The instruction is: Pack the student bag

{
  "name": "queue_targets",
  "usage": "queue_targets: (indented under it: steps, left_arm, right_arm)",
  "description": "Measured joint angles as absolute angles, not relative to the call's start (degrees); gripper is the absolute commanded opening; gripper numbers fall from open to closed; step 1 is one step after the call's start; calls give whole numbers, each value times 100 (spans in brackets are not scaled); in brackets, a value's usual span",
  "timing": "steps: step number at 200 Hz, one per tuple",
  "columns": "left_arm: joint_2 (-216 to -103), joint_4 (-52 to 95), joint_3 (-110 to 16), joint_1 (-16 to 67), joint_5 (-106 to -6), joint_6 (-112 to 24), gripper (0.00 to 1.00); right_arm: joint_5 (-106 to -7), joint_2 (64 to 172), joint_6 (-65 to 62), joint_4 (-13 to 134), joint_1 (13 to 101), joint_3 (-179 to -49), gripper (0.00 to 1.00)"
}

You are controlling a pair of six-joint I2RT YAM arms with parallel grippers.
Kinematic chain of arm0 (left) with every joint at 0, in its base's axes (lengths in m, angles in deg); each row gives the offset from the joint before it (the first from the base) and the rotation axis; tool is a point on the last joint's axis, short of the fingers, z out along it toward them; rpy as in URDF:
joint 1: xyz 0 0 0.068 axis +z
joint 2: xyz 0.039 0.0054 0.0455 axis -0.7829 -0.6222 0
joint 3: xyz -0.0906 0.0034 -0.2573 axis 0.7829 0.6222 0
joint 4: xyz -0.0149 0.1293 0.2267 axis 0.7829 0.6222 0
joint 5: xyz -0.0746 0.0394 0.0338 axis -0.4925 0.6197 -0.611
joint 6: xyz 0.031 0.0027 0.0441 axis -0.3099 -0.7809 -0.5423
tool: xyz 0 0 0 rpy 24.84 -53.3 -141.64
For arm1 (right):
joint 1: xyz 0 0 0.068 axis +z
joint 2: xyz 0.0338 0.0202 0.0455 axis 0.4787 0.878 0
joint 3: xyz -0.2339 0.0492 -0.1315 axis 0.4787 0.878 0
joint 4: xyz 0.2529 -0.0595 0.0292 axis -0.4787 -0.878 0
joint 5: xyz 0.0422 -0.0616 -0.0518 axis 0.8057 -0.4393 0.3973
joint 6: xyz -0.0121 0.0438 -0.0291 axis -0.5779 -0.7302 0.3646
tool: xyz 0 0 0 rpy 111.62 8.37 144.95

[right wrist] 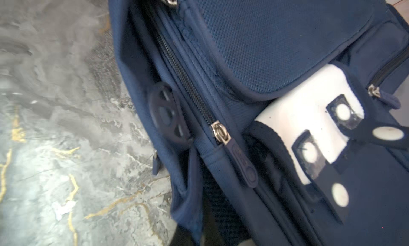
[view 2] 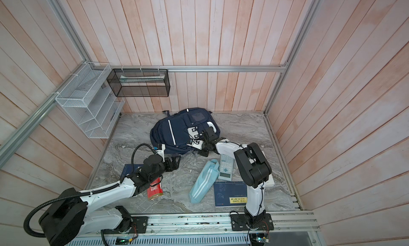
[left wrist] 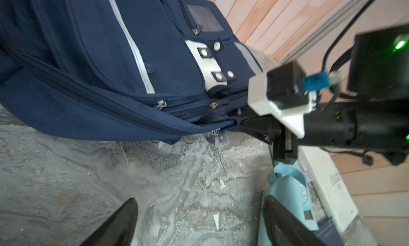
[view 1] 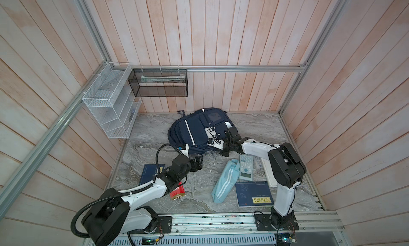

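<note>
The student bag, a navy backpack with white stripes and a white buttoned patch, lies flat at the back of the marble table. My right gripper is at the bag's near right edge, shut on a fold of its blue fabric. The left wrist view shows that gripper pinching the bag by its seam. My left gripper hovers open over bare table just in front of the bag, with nothing between its fingers.
A light-blue striped pouch, a calculator, a blue notebook and a white book lie at the front right. A red container and a blue book lie under the left arm. Wire racks hang on the walls.
</note>
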State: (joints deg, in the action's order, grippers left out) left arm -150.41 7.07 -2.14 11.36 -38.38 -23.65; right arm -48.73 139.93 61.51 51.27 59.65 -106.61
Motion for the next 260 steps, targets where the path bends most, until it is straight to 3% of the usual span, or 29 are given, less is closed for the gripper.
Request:
queue_targets:
  steps: [42,70,123,137,145,160,205,260]
  left_arm:
    - [-16149,-54,-266,898,-3552,-2715,81]
    - [-16794,-384,-535,675,-3403,-2995,70]
    - [-17821,-840,-1252,599,-3226,-3312,64]
    - [-17977,-843,-1418,605,-3132,-3342,52]
    - [-18038,-838,-1503,623,-3117,-3397,37]
    - [-18119,-834,-1630,708,-3123,-3401,0]
    - [-18029,-688,-1595,791,-3145,-3458,0]
    - [-17061,-84,-1123,939,-3202,-3322,0]
  right_arm:
    - [-4536,13934,5902,4913,5980,-10829,0]
    - [-4344,13825,5793,4889,6002,-10829,0]
    - [-4103,13755,5666,4729,6048,-10829,0]
    - [-4068,13742,5653,4642,6068,-10829,0]
    - [-4040,13733,5648,4600,6079,-10829,0]
    - [-3963,13718,5633,4568,6087,-10827,0]
    - [-3970,13683,5618,4627,6061,-10755,0]
    - [-4075,13628,5541,4629,5965,-10718,0]
